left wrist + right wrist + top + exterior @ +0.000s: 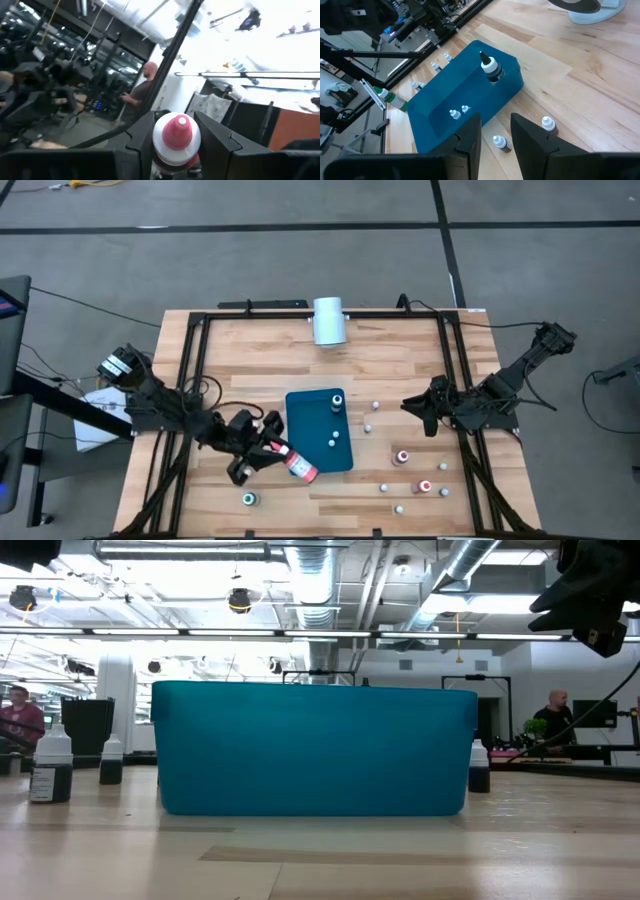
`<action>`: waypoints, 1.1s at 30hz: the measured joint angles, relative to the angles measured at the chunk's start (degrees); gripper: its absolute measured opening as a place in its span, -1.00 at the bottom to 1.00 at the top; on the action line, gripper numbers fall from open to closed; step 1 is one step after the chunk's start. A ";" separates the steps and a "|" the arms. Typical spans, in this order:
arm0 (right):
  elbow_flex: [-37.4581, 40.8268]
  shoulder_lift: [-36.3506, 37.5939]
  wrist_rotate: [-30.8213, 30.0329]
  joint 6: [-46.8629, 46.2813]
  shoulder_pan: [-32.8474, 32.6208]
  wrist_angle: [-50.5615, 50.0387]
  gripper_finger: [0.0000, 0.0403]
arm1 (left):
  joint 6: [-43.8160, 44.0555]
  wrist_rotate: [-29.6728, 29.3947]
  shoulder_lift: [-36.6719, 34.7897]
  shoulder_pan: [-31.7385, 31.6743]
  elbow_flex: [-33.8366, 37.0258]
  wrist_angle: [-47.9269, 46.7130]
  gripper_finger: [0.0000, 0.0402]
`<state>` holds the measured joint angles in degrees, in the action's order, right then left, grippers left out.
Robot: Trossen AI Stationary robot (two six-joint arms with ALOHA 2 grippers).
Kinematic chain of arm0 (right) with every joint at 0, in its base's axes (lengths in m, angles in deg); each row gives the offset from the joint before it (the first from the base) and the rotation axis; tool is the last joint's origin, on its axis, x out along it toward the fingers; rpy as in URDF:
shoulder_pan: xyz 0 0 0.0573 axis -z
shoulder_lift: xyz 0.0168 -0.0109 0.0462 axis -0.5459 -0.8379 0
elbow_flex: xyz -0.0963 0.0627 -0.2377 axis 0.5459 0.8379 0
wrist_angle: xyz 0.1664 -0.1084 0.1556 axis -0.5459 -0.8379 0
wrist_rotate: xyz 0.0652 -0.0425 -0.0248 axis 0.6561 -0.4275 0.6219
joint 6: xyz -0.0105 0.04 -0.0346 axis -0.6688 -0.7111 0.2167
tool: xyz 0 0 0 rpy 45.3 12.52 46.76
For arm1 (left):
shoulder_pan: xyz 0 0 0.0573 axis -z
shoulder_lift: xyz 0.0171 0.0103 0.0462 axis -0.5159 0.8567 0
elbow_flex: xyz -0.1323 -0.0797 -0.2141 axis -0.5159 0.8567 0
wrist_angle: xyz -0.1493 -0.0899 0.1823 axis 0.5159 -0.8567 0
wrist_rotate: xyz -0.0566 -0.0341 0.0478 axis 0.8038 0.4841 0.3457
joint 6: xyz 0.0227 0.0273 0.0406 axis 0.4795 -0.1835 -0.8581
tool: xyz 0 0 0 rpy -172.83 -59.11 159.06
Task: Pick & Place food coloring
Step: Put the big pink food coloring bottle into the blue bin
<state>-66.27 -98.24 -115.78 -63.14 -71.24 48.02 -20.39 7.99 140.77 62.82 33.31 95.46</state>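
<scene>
The food coloring is a set of tiny bottles. My left gripper [283, 457] is shut on a red-capped one [176, 132] over the near left corner of the teal tray [300, 412]. Three more bottles [337, 402] [332, 442] stand inside the tray. Several others stand on the wood to its right, among them a red-topped one [402, 457]. A green-topped one [249, 499] stands near the front edge. My right gripper [424, 418] hangs right of the tray, slightly open, nothing between its fingers [470, 135]. My left gripper pinches the red-capped bottle by its body, just below the white collar [161, 150], one finger [141, 137] on each side. The bottle lies along the fingers and its cap points back toward the palm. It is lifted clear of the table, tilted, bottom end over the tray's corner [303, 470].
A large white cylinder [328, 320] lies at the table's far edge. Black rails [190, 370] frame the table on the left, right and far sides. People stand in the room beyond [145, 90] [553, 712].
</scene>
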 joint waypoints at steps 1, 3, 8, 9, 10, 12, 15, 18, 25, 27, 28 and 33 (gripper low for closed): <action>0.00 0.00 0.00 0.00 0.00 0.00 -0.53 | -0.12 0.72 0.01 -0.26 0.00 1.36 -0.46; 0.00 -0.02 0.00 0.00 0.00 0.00 -0.53 | -0.47 2.55 -0.03 -0.77 0.00 3.62 -0.46; 0.00 0.00 -0.07 0.02 0.00 0.00 -0.53 | 0.29 3.85 -0.04 -1.42 0.00 3.72 -0.46; 0.00 0.00 -0.07 0.00 0.00 0.00 -0.53 | 0.34 4.08 -0.04 -1.53 0.00 3.72 -0.46; 0.00 0.00 -0.07 0.02 0.00 -0.02 -0.53 | 0.38 4.16 -0.04 -1.59 0.00 3.72 -0.46; 0.00 0.00 -0.07 0.00 0.00 -0.02 -0.53 | 0.38 4.19 -0.04 -1.59 0.00 3.76 -0.46; 0.00 -0.02 -0.09 0.04 -0.02 -0.02 -0.53 | 0.49 4.19 -0.04 -1.59 0.00 3.75 -0.46; 0.00 -0.01 -0.10 0.04 0.00 -0.18 -0.53 | 0.51 3.46 -0.04 -1.61 0.00 3.04 -0.46; 0.00 -0.01 -0.11 0.04 0.00 -0.20 -0.53 | 7.63 0.14 -0.04 -1.66 -0.02 -9.43 -0.46; 0.00 -0.02 -0.10 0.02 0.00 -0.21 -0.53 | 10.18 -0.84 -0.02 -1.66 -0.02 -12.55 -0.46; 0.00 -0.02 -0.09 0.02 -0.01 -0.21 -0.53 | 11.49 -1.53 -0.02 -1.66 -0.02 -13.89 -0.46; 0.00 0.00 -0.11 0.02 0.00 -0.37 -0.53 | 16.84 -4.01 -0.02 -1.96 -0.62 -21.19 -0.46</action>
<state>-66.27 -98.24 -115.89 -63.12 -71.24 47.65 -3.56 3.99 140.76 60.86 32.69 74.27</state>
